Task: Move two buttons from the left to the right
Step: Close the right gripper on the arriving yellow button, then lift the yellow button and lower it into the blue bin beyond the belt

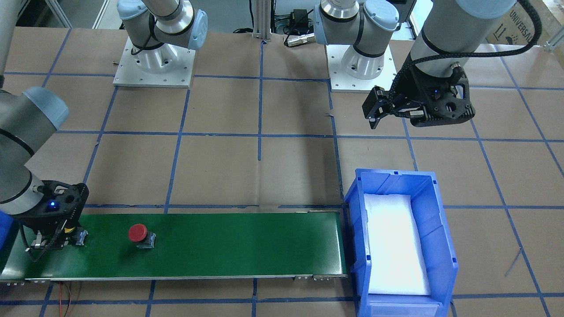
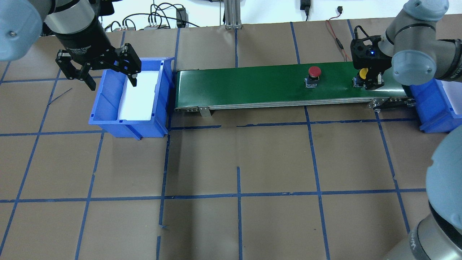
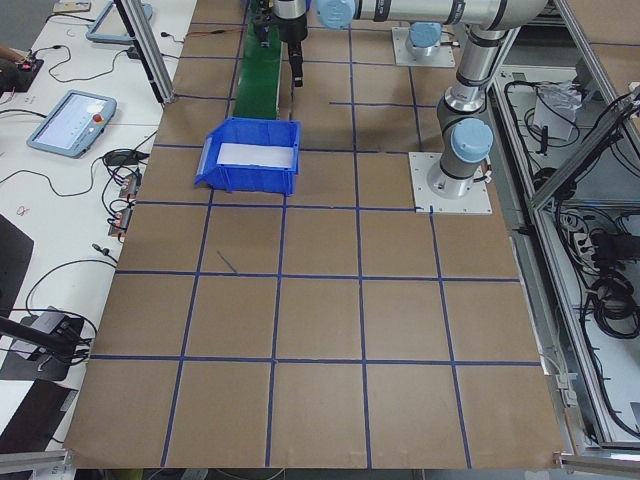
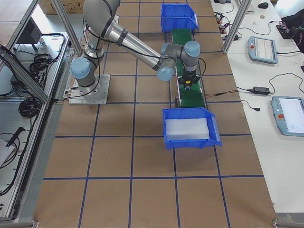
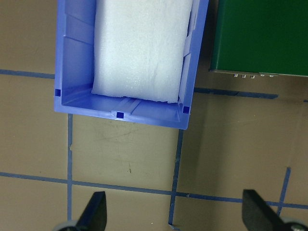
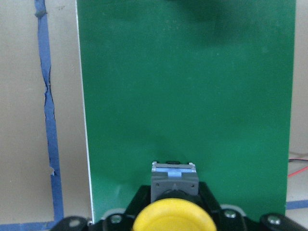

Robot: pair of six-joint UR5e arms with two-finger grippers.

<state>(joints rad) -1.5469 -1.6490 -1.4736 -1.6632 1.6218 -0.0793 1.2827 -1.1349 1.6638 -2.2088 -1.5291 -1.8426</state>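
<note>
Front-facing view: a green conveyor belt [image 1: 229, 246] ran along the worktop [image 1: 282, 167], near its operators' edge. We saw the red button [image 1: 138, 233] standing upright about midway across the belt, toward the belt's end on the robot's right. At that end the right jaws were down on the belt, clenched round the yellow button [image 1: 68, 229], which was mostly hidden. A blue bin [image 1: 446, 246] lined with white foam [image 1: 394, 246] sat at the belt's other end. The left jaws hung spread and empty over the worktop on the robot's side of that bin.

Overhead view: the yellow cap showed between the right jaws, near the red button but apart from it. A second blue bin [image 2: 431, 108] sat just past that end of the belt.

Left side view: the arms were too far and small for us to tell how the jaws stood.

Right side view: the near arm reached over the belt, and the jaws were too small to judge.

Left wrist view: two fingertips [image 5: 96, 211] stood wide apart above blue tape [image 5: 120, 186] on the worktop, the bin's end wall beyond.

Right wrist view: the yellow cap filled the lower edge, its grey base gripped on both sides and resting on the belt.
</note>
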